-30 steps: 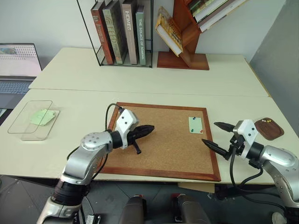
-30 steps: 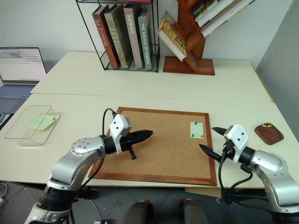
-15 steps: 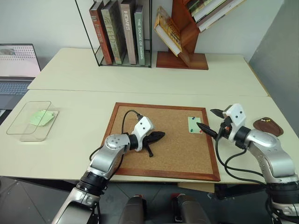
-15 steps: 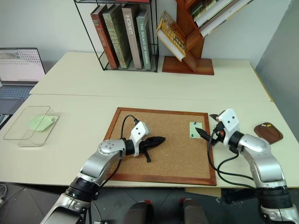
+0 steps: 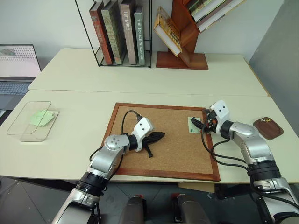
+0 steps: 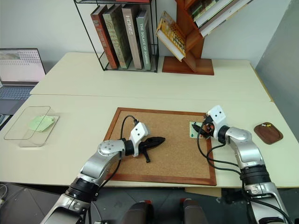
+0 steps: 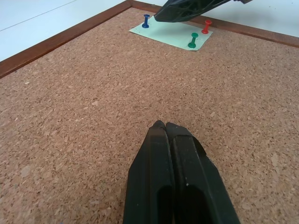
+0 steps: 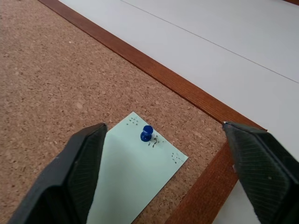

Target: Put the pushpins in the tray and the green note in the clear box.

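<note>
The left gripper point(image 7: 163, 125) is pressed shut on nothing, low over the bare cork board point(image 5: 163, 149). Towards the board's right edge, the green note point(image 7: 175, 37) lies pinned by blue point(image 7: 146, 20), green point(image 7: 192, 41) and red point(image 7: 206, 26) pushpins. The right gripper point(image 5: 195, 124) is open at the note's corner, though whether a pin is between its jaws cannot be made out. The tray point(image 5: 268, 130) sits right of the board, and the clear box point(image 5: 18, 133) far left.

A pale table point(image 5: 84, 140) is carrying a cork board point(image 5: 163, 140) at centre, the clear box point(image 5: 32, 120) at nine o'clock, the tray point(image 5: 268, 128) at three, and book racks point(image 5: 122, 32) at twelve.
</note>
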